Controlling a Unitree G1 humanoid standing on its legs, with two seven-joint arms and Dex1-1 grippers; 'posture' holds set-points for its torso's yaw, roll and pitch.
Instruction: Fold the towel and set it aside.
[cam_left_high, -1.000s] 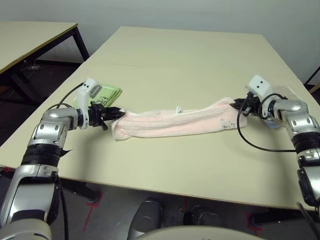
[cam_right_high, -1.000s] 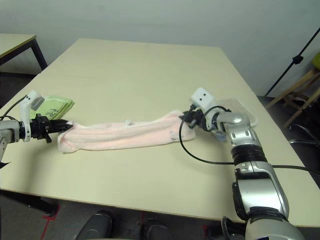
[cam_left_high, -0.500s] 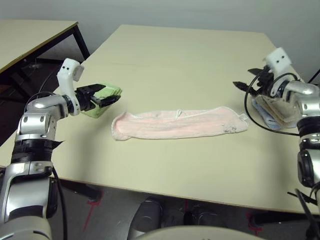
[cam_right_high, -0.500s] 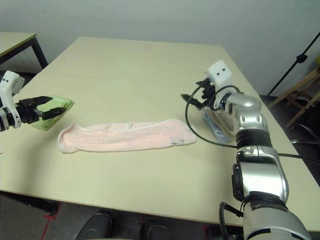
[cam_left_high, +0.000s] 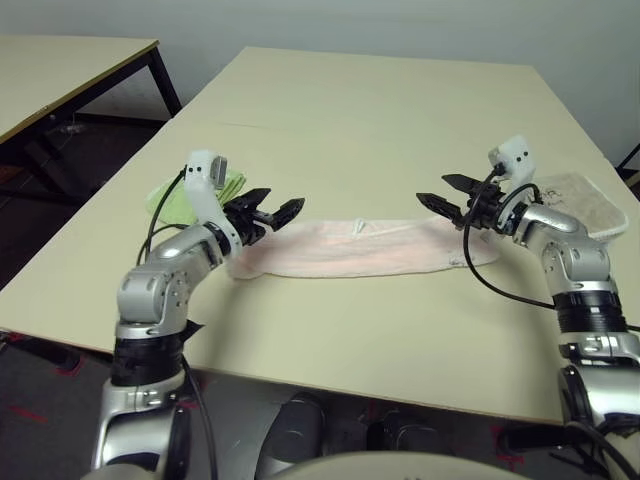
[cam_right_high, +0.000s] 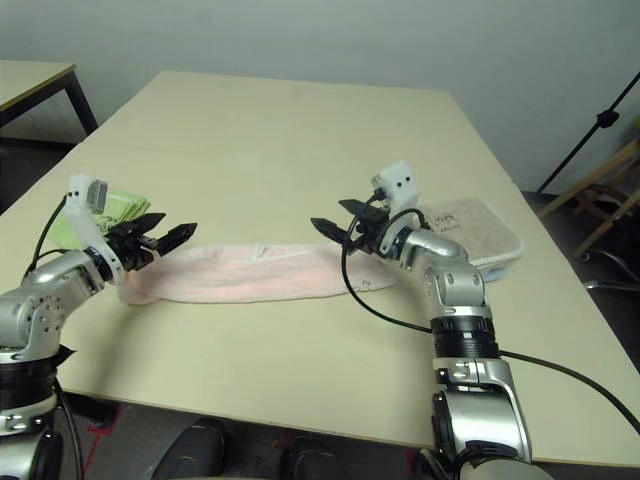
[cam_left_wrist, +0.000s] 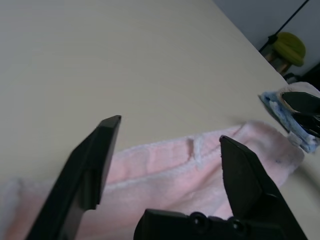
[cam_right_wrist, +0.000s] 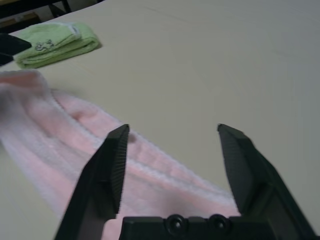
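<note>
beige table (cam_left_high: 400, 110), second table (cam_left_high: 60, 60), grey wall (cam_right_high: 300, 40)

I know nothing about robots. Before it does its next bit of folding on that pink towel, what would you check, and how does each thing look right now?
1. Towel lies flat in a long strip: ok.
2. Left gripper open over the towel's left end: ok.
3. Right gripper open over the right end: ok.
4. Either gripper gripping the towel: not ok, both are above it.
5. Green towel clear of the pink one: cannot tell, the left arm hides the gap.
6. Table behind the towel free for folding: ok.
</note>
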